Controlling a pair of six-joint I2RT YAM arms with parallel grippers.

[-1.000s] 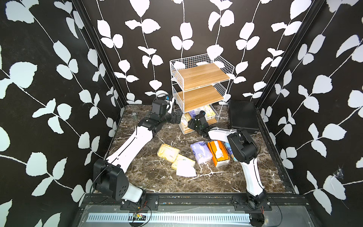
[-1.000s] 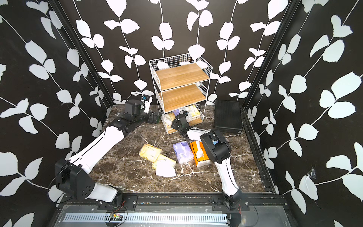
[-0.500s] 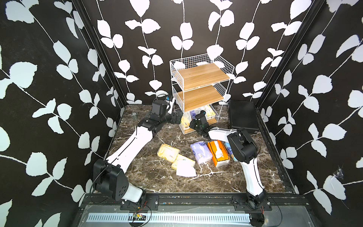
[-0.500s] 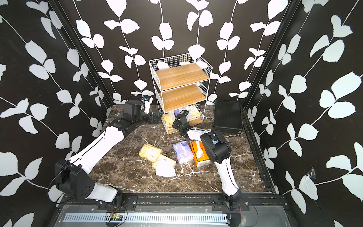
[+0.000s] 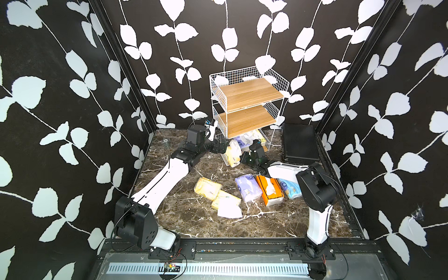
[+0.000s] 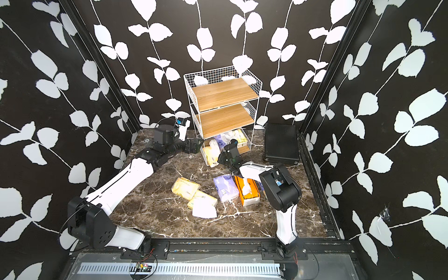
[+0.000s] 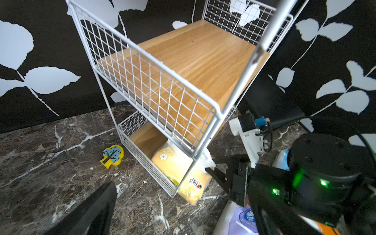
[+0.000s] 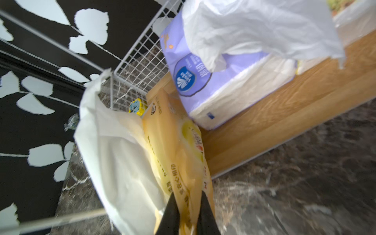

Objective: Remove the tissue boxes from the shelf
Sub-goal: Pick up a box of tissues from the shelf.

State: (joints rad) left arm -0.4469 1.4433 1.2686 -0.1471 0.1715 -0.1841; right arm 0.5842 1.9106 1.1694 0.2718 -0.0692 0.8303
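Observation:
The white wire shelf (image 5: 247, 97) (image 6: 225, 94) stands at the back, its two upper boards bare. On its bottom board lie a lilac tissue pack (image 8: 195, 75) and a pale yellow pack (image 5: 232, 156) (image 7: 195, 181) that tilts out over the front corner. My right gripper (image 8: 187, 195) (image 5: 242, 158) is shut on the yellow pack's wrapper. My left gripper (image 5: 224, 146) stands open beside the shelf's left side, holding nothing. On the floor in front lie two yellow packs (image 5: 207, 189), a lilac pack (image 5: 247, 188), an orange-and-white box (image 5: 269, 190) and a light blue pack (image 5: 289, 189).
A flat black ribbed case (image 5: 299, 143) lies right of the shelf against the wall. A tiny yellow-blue object (image 7: 112, 156) sits on the marble floor left of the shelf. A loose white tissue (image 5: 229, 211) covers one floor pack's end. Patterned walls close three sides.
My right gripper has shut on the yellow pack at the shelf's bottom board, and the pack has come forward out of the corner. The left arm has barely moved.

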